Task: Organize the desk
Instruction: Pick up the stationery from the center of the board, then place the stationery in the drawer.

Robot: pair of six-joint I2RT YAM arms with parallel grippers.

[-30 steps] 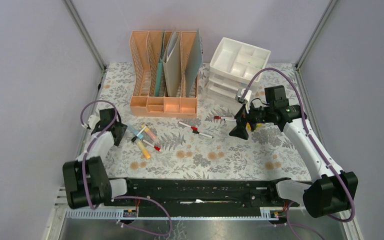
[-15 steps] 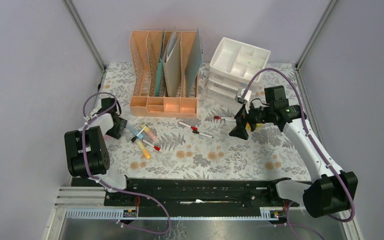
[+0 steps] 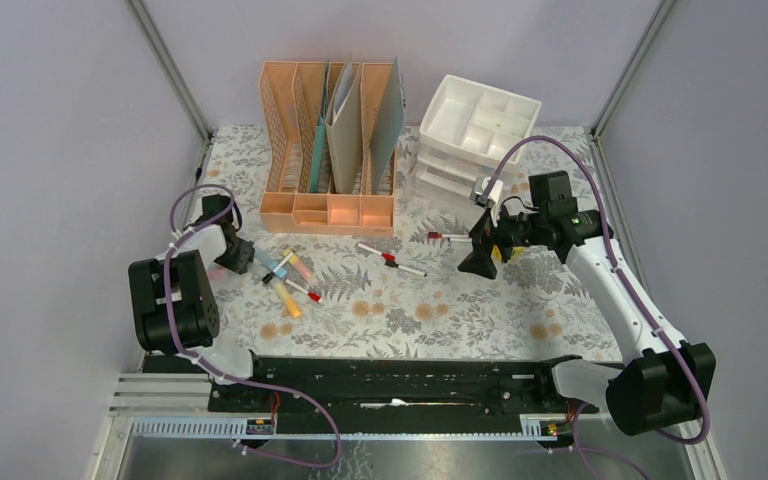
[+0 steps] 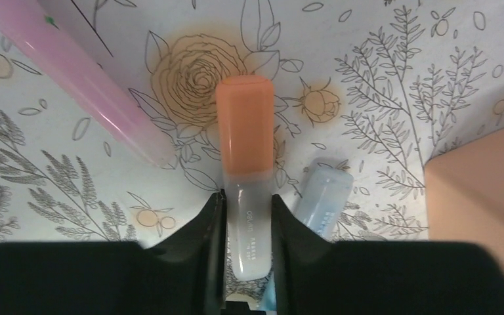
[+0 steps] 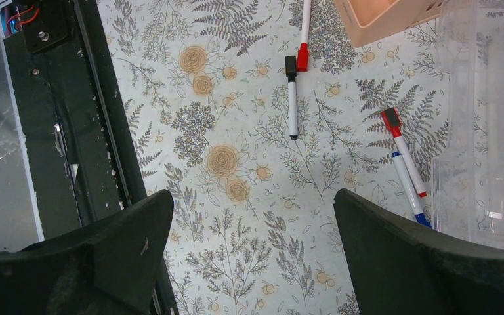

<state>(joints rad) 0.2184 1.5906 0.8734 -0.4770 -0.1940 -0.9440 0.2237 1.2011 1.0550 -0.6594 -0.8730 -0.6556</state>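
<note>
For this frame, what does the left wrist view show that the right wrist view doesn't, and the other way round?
Left wrist only: the left end effector closed on an orange-capped highlighter, with a pink highlighter and a blue highlighter lying beside it.
Right wrist only: the right end effector open and empty above four markers, plus the drawer unit and the black base rail.
Both: the desk with its floral cloth, and a corner of the peach rack.
</note>
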